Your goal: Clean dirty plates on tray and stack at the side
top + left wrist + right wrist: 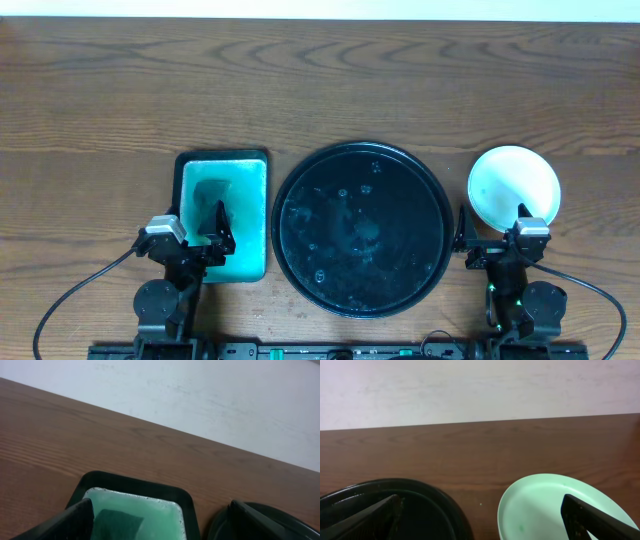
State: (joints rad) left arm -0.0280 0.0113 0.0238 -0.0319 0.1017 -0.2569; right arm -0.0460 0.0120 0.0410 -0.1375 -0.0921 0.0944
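Overhead view: left gripper [161, 510], fingers apart and empty, hangs over the rectangular green tray with black edge [250, 215], probably the wash station. Large round glossy black tray [360, 228] holds only droplets. Right gripper [482, 500], jaws apart, hangs beside the pale mint round plates [513, 182] set aside to its right; count unclear. Task looks finished.

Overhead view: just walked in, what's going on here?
Nothing is gripped right now. The tray holds no plates, only wet droplets. The plates sit to its right on the table; only one pale round outline shows, so the count can't be told. The left pincer is open above the green tray. The right pincer is open at the near edge of the plates. Both arms are at the near side.
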